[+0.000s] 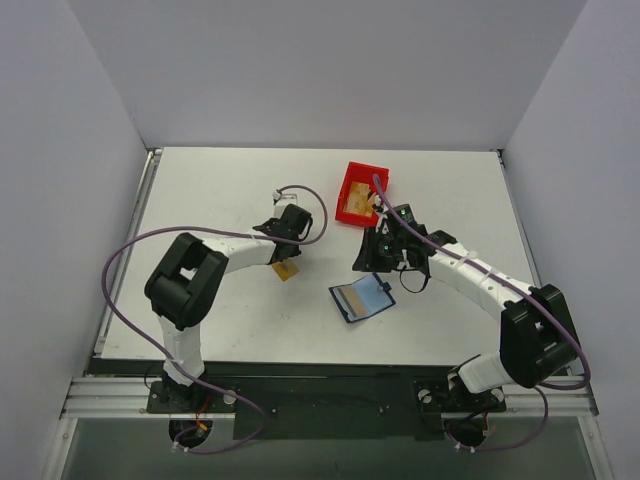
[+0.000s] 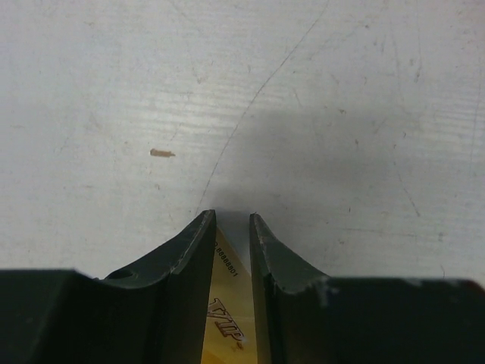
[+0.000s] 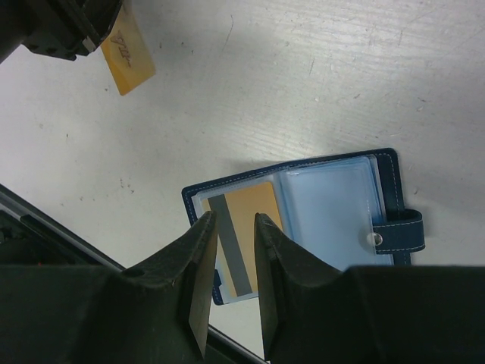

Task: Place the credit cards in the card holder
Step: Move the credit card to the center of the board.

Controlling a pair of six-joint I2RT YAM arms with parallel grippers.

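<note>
Looking down from the top camera, the left tool (image 1: 284, 254) hangs over the white worktop (image 1: 220, 190) with a gold card (image 1: 287, 270) sticking out below it. The open card holder (image 1: 362, 299) lies flat to its right, just beside the right tool (image 1: 375, 262), and a red bin (image 1: 343, 205) sits behind, apart from both. At the left wrist, the two fingers stand part open over that card, its printed end showing between them. The coming grip seems meant to leave one edge free to feed into a pocket. At the right wrist, the jaws stand a slim gap apart with nothing between them, poised over the holder's left page, where the striped card (image 3: 265, 203) appears tucked behind clear plastic. The tips are clear above the holder, not touching or steadying it.
</note>
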